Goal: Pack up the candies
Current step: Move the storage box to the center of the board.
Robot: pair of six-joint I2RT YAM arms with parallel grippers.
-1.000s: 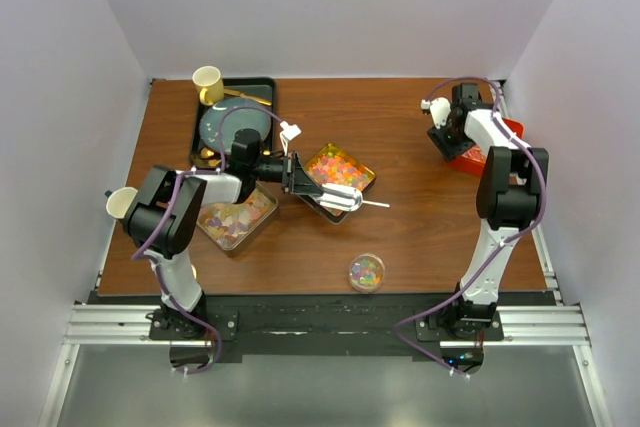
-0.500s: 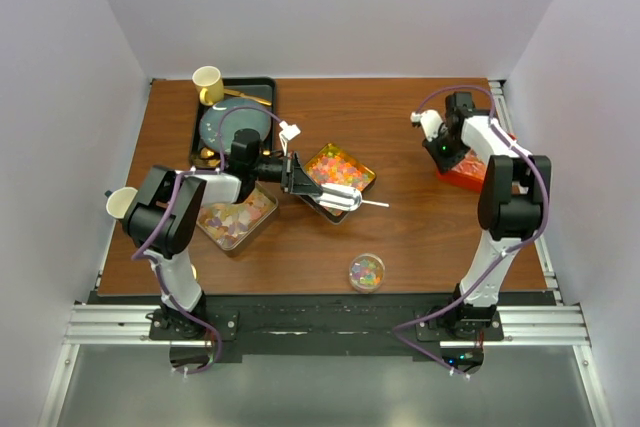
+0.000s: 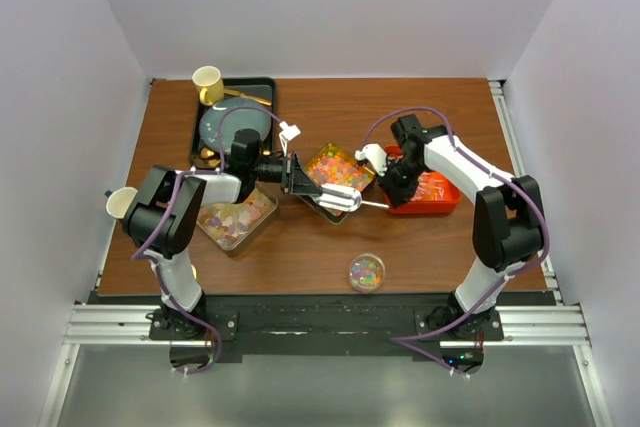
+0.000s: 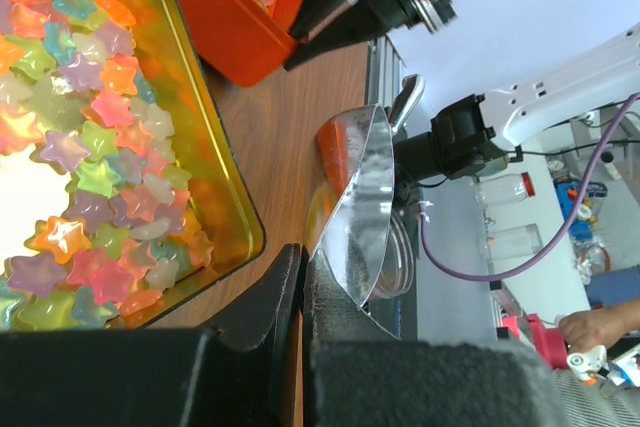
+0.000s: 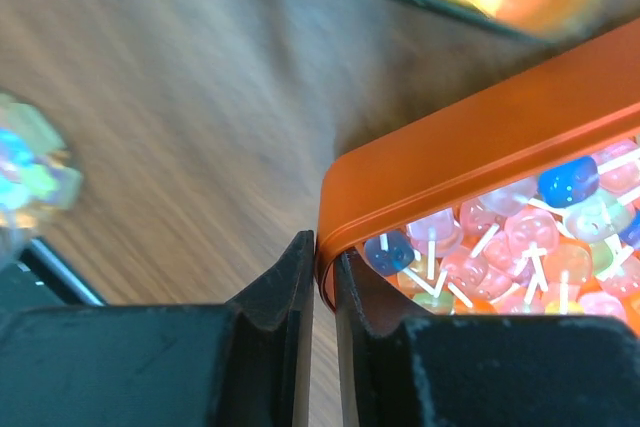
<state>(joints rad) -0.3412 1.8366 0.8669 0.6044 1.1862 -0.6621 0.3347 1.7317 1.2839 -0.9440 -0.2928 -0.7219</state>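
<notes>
Evidently partway: a small round clear dish (image 3: 351, 274) already holds some candies (image 3: 367, 272), most lie in the gold rectangular tin (image 4: 235, 177) and orange rectangular tray (image 5: 480, 137), whose rim the right gripper (image 5: 323, 257) pinches, while the left gripper (image 4: 303, 272) clamps a shiny metal scoop (image 4: 355, 212).

Wooden table (image 3: 430, 247) under black tray (image 3: 270, 84), two gold tins (image 3: 236, 245) (one left, one centre), orange tin (image 3: 428, 211), small round jar (image 3: 353, 270)
</notes>
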